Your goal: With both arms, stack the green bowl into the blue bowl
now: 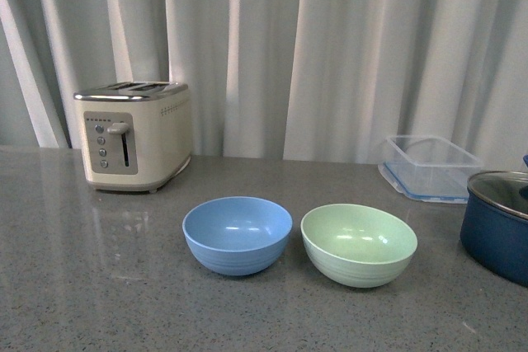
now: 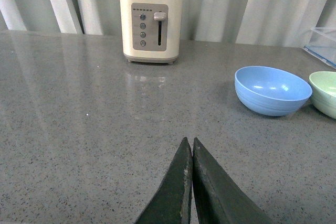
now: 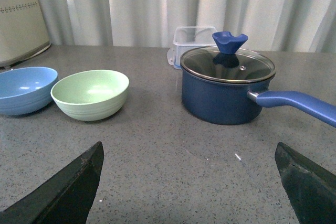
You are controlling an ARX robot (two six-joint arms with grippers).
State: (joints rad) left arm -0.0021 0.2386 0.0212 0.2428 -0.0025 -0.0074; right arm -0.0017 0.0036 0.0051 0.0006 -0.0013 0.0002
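Note:
The green bowl (image 1: 359, 244) stands upright and empty on the grey counter, just right of the blue bowl (image 1: 238, 234), which is also upright and empty; the two are close but apart. Neither arm shows in the front view. In the left wrist view the left gripper (image 2: 189, 141) is shut and empty above bare counter, with the blue bowl (image 2: 272, 89) and the green bowl's edge (image 2: 325, 93) well ahead. In the right wrist view the right gripper (image 3: 189, 148) is open wide and empty, with the green bowl (image 3: 91, 94) and blue bowl (image 3: 23, 88) ahead of it.
A cream toaster (image 1: 134, 135) stands at the back left. A clear plastic container (image 1: 429, 167) stands at the back right. A dark navy pot with a glass lid (image 1: 499, 224) and long blue handle (image 3: 296, 103) stands right of the green bowl. Curtains hang behind the counter.

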